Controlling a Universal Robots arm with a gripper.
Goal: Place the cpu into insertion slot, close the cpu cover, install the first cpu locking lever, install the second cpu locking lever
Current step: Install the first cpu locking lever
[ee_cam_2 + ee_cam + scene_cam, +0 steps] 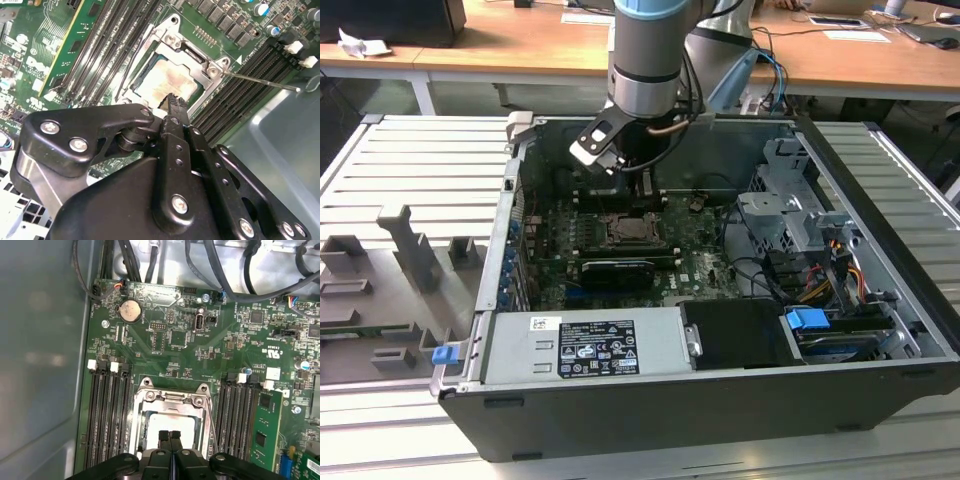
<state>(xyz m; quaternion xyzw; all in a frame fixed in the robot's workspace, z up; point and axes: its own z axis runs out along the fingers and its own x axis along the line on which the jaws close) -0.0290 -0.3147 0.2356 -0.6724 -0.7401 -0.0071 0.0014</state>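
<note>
Black claw (175, 102) closest in, fingertips pinched tight together, nothing between them. Directly under and just ahead of the tips is the cpu (170, 80), pale face up, lying in the insertion slot (632, 230). The cpu cover (170, 401) is folded flat over it, so the chip shows through the window. Tips hang over the cover's near edge; touching or just clear, cannot tell. One locking lever (260, 80), a thin rod, angles out free from the cover's far corner, away from the claw, over the memory slots (235, 100). Judgement: placing and cover done, that lever unlatched. Risks:
- shut tips bearing on the bare chip face instead of the frame
- a thin springy rod slipping off the fingers and whipping into the slots or green board (170, 340)
- the cover lifting if a lever misses its hook
</note>
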